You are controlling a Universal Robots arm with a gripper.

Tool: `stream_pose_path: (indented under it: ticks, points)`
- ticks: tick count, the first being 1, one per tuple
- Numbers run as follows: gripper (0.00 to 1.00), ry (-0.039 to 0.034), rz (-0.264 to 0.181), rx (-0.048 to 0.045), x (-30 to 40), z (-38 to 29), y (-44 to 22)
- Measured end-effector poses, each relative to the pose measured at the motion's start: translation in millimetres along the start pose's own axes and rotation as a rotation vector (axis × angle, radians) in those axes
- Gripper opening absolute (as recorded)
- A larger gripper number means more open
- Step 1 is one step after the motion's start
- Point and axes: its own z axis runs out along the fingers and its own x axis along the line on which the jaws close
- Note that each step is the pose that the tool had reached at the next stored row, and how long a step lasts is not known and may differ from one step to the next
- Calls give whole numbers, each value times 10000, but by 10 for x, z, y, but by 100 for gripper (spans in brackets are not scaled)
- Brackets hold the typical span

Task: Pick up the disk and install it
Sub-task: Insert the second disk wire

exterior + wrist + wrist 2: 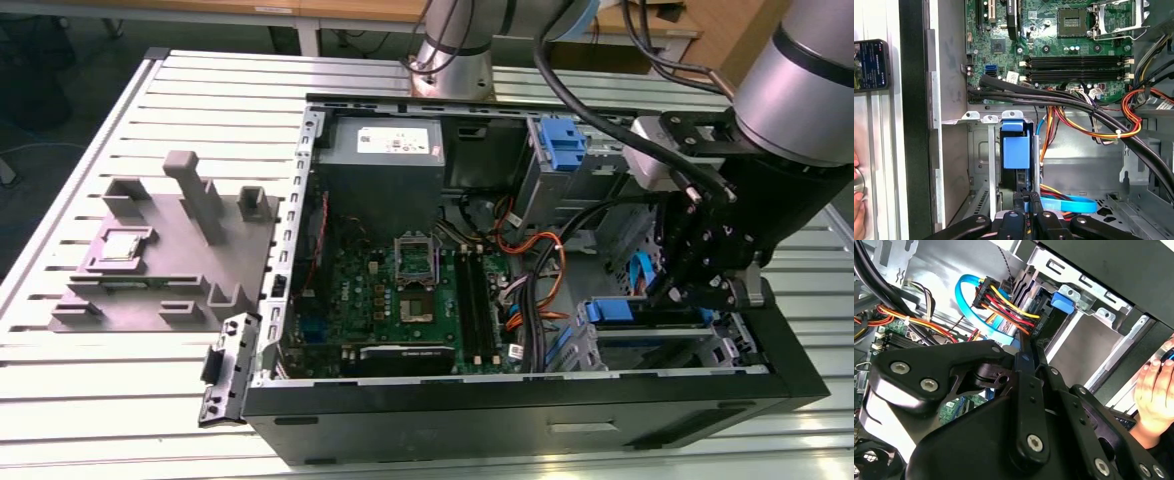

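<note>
The disk [1016,152] stands on edge in the metal drive bay of the open computer case [534,400], its blue carrier [1061,301] facing out. In the exterior view the disk [617,310] sits low in the bay at the case's right front corner. My gripper [1027,196] hangs right over that bay. Its two black fingers lie close together, with the tips at the disk's near end. The disk's edge shows between them. In the second wrist view the gripper [1029,347] points along the disk's edge, beside the blue data cable [966,295]. The gripper [694,295] is at the case's open top.
Bundled power cables [1089,120] cross beside the bay, with the motherboard [400,290] beyond. A grey metal box [387,140] sits at the case's back and an upright blue latch piece [563,140] near it. A grey fixture [160,250] lies at the exterior view's left. A hand [1154,395] rests outside the case.
</note>
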Motion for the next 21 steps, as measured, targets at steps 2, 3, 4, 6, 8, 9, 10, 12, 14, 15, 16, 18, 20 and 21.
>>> stream_pose_path:
  ticks: [2, 3, 4, 6, 8, 9, 10, 12, 14, 15, 16, 18, 20, 21]
  points:
    - [16, 2, -1, 2, 1, 12, 0]
    - [16, 3, -1, 2, 1, 18, 0]
    - [16, 2, -1, 2, 2, 21, 1]
    - [16, -2, 0, 2, 2, 24, 1]
    - [16, -3, 0, 2, 2, 25, 1]
    - [16, -4, 0, 2, 2, 25, 1]
    - [16, -4, 0, 2, 2, 25, 1]
    - [17, -15, 0, 3, 1, 28, 1]
    - [24, -29, 1, 2, 2, 9, 0]
    - [24, -30, 1, 1, 4, -15, -1]
    - [24, -46, 2, 1, 5, -44, -2]
    - [24, -62, 3, 0, 8, -101, -5]
    - [24, -71, 3, -3, 10, -142, -7]
    - [24, -74, 3, -4, 11, -154, -7]
